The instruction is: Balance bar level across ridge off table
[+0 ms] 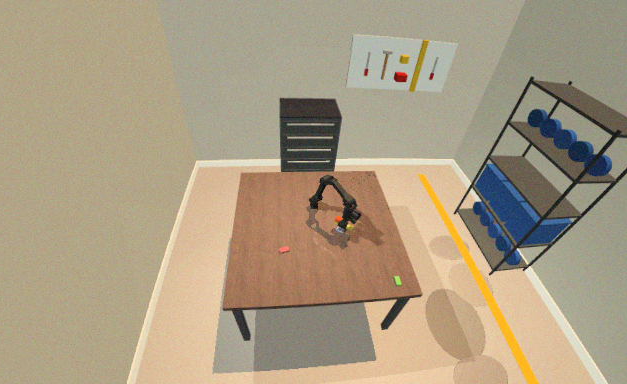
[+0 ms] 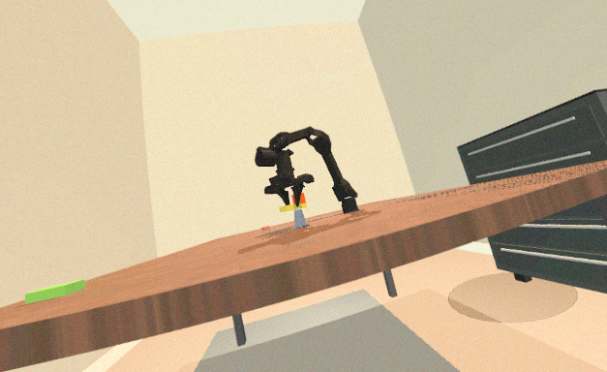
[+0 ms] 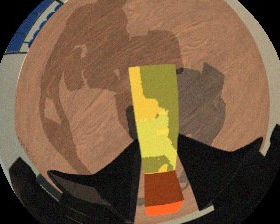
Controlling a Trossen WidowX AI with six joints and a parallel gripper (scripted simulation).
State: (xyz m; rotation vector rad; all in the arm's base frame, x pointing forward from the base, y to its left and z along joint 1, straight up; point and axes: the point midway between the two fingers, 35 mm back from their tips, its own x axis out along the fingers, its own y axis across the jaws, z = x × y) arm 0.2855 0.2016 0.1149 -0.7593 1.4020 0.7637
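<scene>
The yellow bar carries an orange block at one end. My gripper is shut on the bar, between its middle and the orange block in the wrist view. The bar looks about level and is clear of the table. The pale blue-grey ridge stands on the table, right under the bar in the exterior view. Whether bar and ridge touch is too small to tell. The ridge is not made out in the wrist view.
A red block lies on the table, away from the ridge. A green block lies near a table corner. A drawer cabinet stands behind the table, and a shelf rack stands off to the right.
</scene>
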